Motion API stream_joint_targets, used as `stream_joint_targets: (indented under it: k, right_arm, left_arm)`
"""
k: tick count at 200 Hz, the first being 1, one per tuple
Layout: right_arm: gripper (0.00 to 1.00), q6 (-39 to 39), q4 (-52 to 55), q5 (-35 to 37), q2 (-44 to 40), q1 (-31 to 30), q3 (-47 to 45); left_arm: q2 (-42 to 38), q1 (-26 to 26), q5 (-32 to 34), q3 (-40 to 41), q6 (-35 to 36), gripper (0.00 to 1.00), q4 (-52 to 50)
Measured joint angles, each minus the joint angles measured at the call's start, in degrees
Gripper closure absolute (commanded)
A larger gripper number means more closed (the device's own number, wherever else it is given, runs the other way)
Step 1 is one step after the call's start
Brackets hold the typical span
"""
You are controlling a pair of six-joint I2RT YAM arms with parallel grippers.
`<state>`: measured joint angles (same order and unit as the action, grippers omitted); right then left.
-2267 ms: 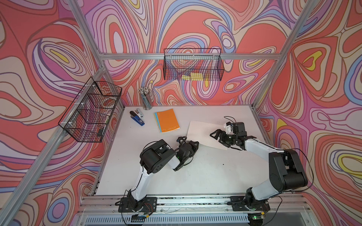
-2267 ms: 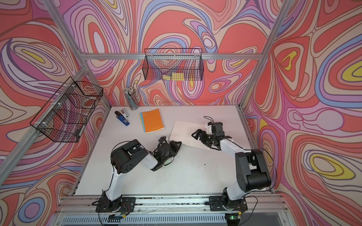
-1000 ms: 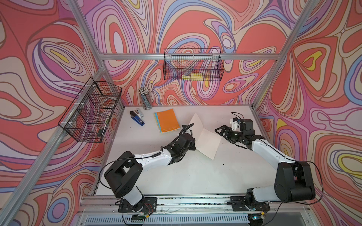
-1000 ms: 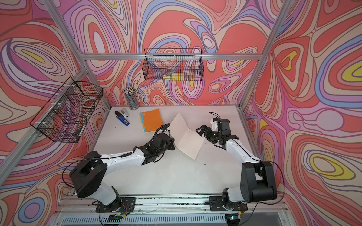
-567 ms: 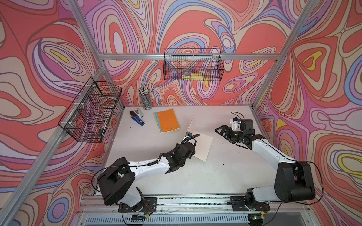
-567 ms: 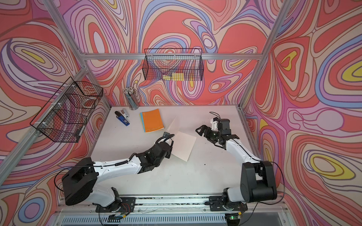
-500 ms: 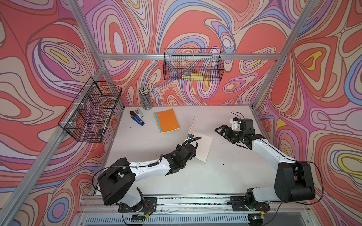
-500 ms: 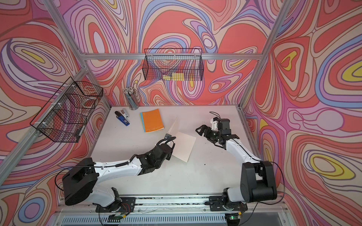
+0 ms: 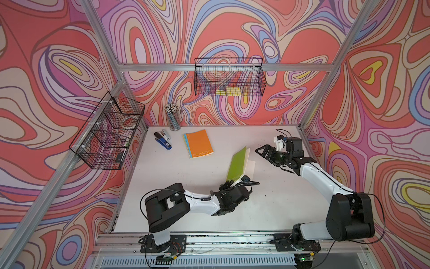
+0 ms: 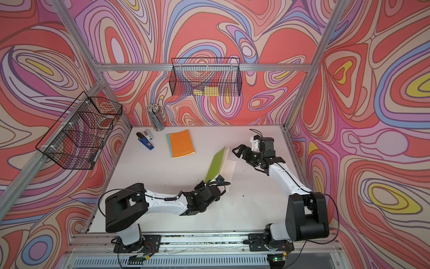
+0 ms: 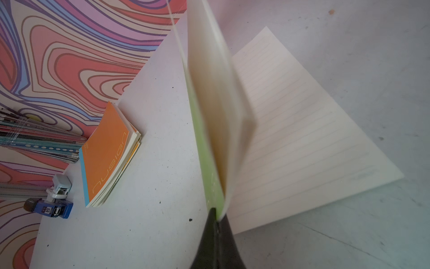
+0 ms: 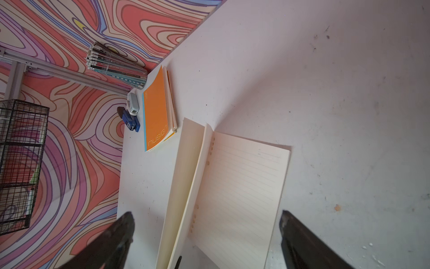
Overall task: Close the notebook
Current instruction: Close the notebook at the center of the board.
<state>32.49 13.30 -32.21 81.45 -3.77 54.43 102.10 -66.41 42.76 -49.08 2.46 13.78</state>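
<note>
**Green notebook half shut, cover up on edge in the left grip**

Landmark: orange notebook (image 9: 199, 143), lying closed and flat on the white table (image 9: 186, 186).

- The green notebook (image 9: 237, 164) sits on the right-arm side of the orange notebook, nearer the robot bases and apart from it.
- Its green cover (image 10: 215, 165) and a block of pages stand steeply, close to upright, with the green face turned toward the orange notebook.
- The other half lies flat on the table on the side away from the orange notebook, with a lined page (image 11: 302, 139) facing up. Punched holes run along the spine edge in the right wrist view.
- The left gripper (image 11: 215, 216) is pinched tight on the near bottom corner of the raised cover and pages. The left wrist view shows the black tips meeting over the green edge.
- The right gripper (image 9: 265, 154) is farther from the orange notebook than the green one. It hangs above the table just past the flat page with its jaws spread wide, holding nothing and touching nothing.
- A blue stapler (image 9: 162, 141) lies just beside the orange notebook, on the side opposite the green one.
- A pencil cup (image 9: 173, 118) stands behind the orange notebook by the back wall
</note>
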Motion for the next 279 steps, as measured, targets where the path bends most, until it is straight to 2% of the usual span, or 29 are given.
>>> stream_joint_targets:
  k: [44,115,175,219,279]
  right_arm:
    - [0.02,2.16,-2.67,-2.08,0.09,0.00,-0.46]
    - [0.02,5.09,-5.20,-3.23,0.83,-1.70,-1.18]
    - [0.01,7.87,-10.29,-1.70,3.85,-9.20,-3.76]
    - [0.02,9.64,-11.37,-0.04,4.17,-10.47,-9.16]
    - [0.02,10.23,-13.18,1.44,5.73,-10.62,-11.06]
  left_arm:
    - [0.76,-0.35,-0.35,-0.07,3.15,1.00,0.17]
    - [9.11,-2.43,-0.74,-6.08,11.93,1.00,-2.67]
    - [9.35,-2.56,-0.55,-7.78,12.20,1.00,-5.55]
    - [9.44,-2.56,-0.57,-8.61,11.19,1.00,-7.06]
    - [10.54,-2.56,-0.76,-10.40,9.70,0.78,-8.98]
